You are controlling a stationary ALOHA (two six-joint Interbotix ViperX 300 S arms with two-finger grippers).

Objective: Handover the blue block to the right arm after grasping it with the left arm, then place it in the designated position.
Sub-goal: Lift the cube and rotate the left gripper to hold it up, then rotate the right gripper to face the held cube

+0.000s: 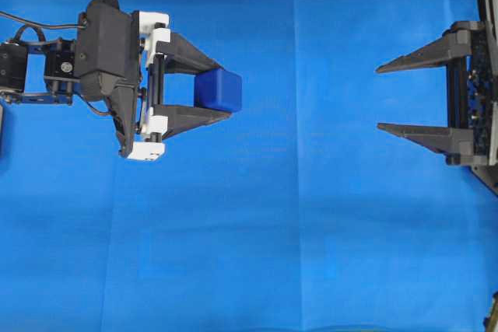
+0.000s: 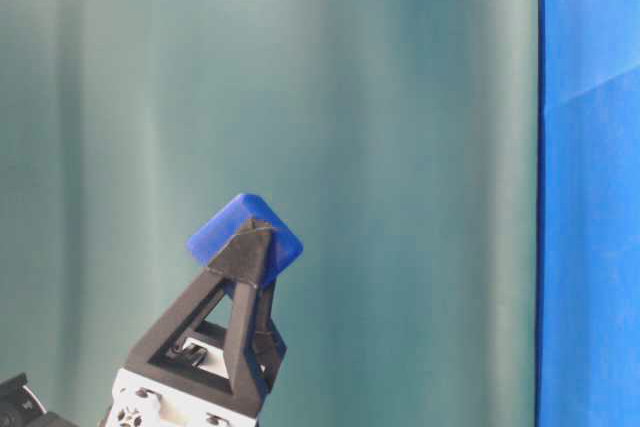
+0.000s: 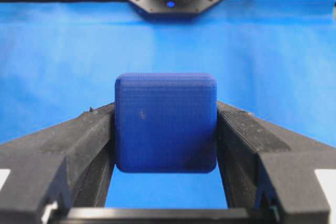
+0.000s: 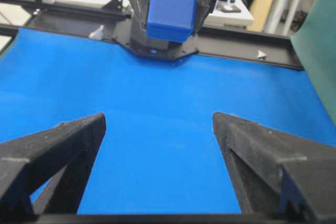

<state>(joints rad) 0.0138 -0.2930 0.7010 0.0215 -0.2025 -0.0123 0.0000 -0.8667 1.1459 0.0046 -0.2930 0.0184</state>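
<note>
The blue block [image 1: 219, 89] is a small dark-blue cube with rounded edges, pinched between the fingertips of my left gripper [image 1: 222, 91], which is shut on it and points right. The table-level view shows the blue block [image 2: 232, 224] lifted above the cloth in that gripper [image 2: 250, 245]. In the left wrist view both fingers press the sides of the blue block [image 3: 166, 122]. My right gripper [image 1: 378, 98] stands open at the right edge, pointing left toward the cube, with a wide gap of cloth between us. From the right wrist view the blue block [image 4: 171, 12] faces my open right gripper [image 4: 159, 121].
A blue cloth [image 1: 296, 231] covers the table. A dark frame edge [image 4: 241, 51] runs along the far side in the right wrist view. A green-grey backdrop [image 2: 300, 97] fills the table-level view.
</note>
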